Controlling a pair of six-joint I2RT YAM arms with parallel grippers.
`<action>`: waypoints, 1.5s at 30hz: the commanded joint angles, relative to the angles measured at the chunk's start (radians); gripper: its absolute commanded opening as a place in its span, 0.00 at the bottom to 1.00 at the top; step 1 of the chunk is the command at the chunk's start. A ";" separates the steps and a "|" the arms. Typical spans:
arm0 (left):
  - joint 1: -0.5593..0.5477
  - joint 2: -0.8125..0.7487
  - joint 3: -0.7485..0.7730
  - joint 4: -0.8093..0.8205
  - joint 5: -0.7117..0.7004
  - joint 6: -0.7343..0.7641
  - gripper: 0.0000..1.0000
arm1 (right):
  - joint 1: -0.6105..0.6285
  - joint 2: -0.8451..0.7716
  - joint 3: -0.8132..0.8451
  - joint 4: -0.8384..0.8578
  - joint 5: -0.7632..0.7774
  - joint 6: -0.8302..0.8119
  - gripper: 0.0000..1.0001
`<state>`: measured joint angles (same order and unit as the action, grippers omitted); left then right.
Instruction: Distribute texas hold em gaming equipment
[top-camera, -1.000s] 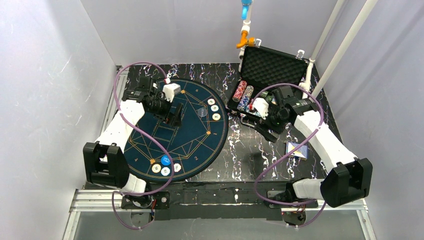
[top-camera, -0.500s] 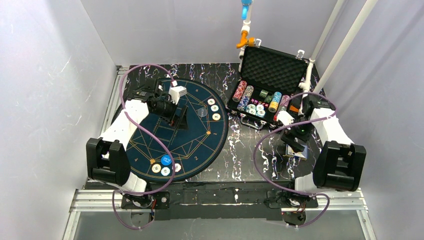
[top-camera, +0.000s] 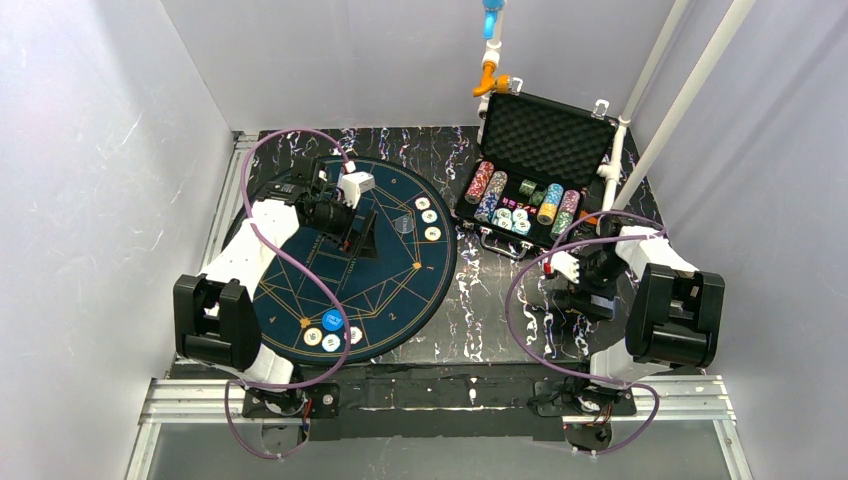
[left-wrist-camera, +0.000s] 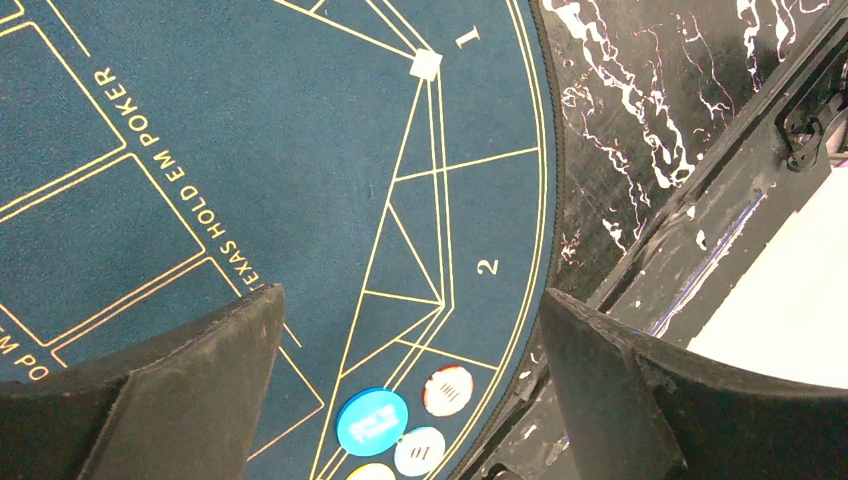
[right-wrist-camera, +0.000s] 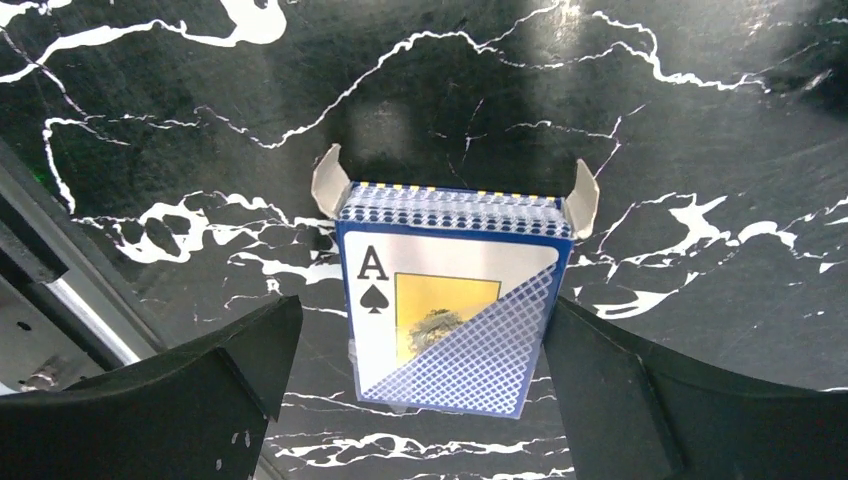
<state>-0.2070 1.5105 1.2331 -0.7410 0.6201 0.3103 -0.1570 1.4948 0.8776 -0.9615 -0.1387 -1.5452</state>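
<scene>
The right gripper (right-wrist-camera: 420, 312) hangs low over the black marbled table (right-wrist-camera: 650, 120). Its jaws are spread wide, with an opened card box (right-wrist-camera: 450, 330) lying between them. The box shows an ace of spades on its face and its two top flaps stick out (the right finger is very near its side, and whether either finger grazes it cannot be told). Nothing is pinched. From above, the box is hidden under the right wrist.

The left gripper (left-wrist-camera: 410, 305) is likewise spread and empty, poised above the round dark-blue mat (left-wrist-camera: 200, 150). Past its fingers, at the mat's near rim, lie a blue disc (left-wrist-camera: 372, 421) and white chips (left-wrist-camera: 448, 390) just beside it. One yellowish piece is cut off by the bottom edge of the wrist view. Three more pale chips (top-camera: 427, 218) sit in a row by the mat's right edge, near the black case (top-camera: 545, 135). The case stands open at the far right of the table, with coloured chip stacks (top-camera: 520, 205) in its tray. The printing on the chips is too small to read. The left arm covers part of the mat's far-left side.
</scene>
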 joint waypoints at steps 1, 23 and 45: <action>-0.006 -0.015 -0.013 -0.010 0.004 -0.005 0.98 | -0.003 0.025 -0.024 0.069 -0.016 -0.050 0.98; 0.016 -0.339 -0.193 0.173 -0.190 -0.138 0.98 | 0.138 -0.101 -0.039 0.011 -0.108 0.089 0.32; 0.043 -0.372 -0.175 0.036 0.279 -0.415 0.97 | 0.570 -0.124 0.392 -0.029 -0.322 0.716 0.21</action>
<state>-0.1673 1.1622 1.1374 -0.8181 0.7544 0.0448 0.3874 1.3613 1.1831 -1.0191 -0.3592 -0.9783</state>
